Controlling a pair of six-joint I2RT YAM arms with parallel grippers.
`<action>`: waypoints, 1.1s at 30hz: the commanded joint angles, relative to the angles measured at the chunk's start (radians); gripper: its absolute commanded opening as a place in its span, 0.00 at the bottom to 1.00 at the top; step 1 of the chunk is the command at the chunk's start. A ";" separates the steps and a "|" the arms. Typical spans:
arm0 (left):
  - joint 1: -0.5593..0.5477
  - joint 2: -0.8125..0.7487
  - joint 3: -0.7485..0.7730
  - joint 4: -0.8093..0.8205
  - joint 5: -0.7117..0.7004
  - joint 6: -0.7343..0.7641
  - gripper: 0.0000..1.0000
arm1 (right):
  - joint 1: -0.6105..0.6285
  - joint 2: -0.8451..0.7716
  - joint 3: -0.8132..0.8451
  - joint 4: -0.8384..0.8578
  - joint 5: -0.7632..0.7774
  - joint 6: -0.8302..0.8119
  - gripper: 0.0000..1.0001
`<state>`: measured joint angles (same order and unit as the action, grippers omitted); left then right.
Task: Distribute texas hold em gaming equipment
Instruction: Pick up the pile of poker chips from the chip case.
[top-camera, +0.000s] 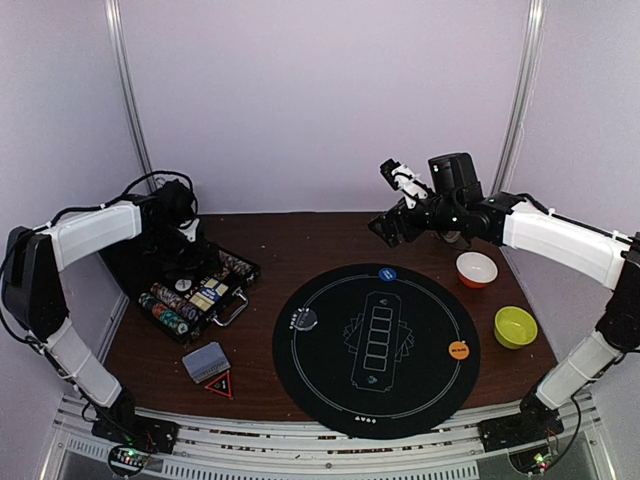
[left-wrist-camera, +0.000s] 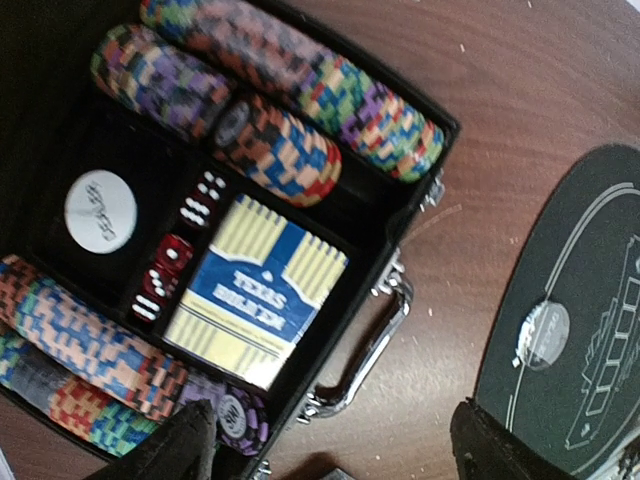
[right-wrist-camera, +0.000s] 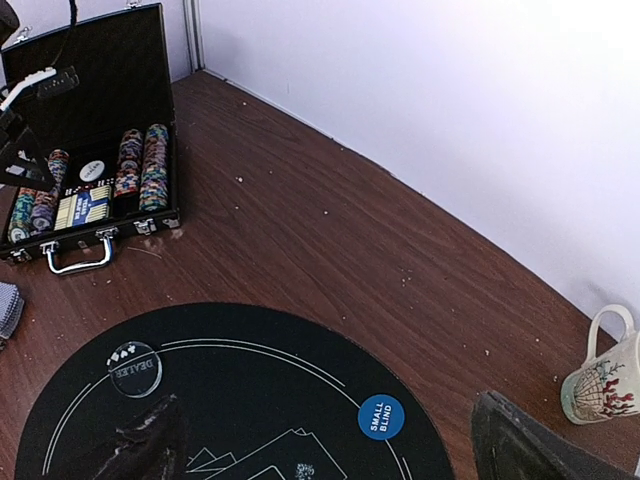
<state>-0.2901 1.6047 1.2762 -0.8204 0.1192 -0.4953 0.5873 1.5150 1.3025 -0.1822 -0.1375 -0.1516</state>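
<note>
My left jaws hang wide apart, holding nothing, right above the open chip case (left-wrist-camera: 372, 222). Rows of poker chips (left-wrist-camera: 290, 150) lie under them. I think I am picking chips now, so next I must go down and pinch some. My right jaws are wide apart and empty too, above the black mat (right-wrist-camera: 250, 390), near the blue small blind button (right-wrist-camera: 381, 417).

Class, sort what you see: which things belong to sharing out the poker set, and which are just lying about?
Belong to the job:
chip rows
boxed deck
card stack
clear dealer button
blue button
orange button

Just lying about:
orange bowl
green bowl
patterned mug
</note>
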 joint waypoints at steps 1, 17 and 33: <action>-0.004 -0.027 -0.028 -0.008 0.079 0.015 0.84 | -0.006 -0.002 0.006 0.003 -0.030 -0.007 1.00; 0.027 0.067 0.081 -0.103 -0.109 0.045 0.83 | -0.008 -0.003 -0.003 -0.002 -0.036 -0.026 1.00; -0.003 0.099 0.018 -0.354 -0.319 0.022 0.42 | -0.013 0.024 0.014 -0.014 -0.052 -0.025 1.00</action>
<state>-0.2829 1.7271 1.3125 -1.1030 -0.1509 -0.4412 0.5797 1.5238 1.3022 -0.1848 -0.1711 -0.1772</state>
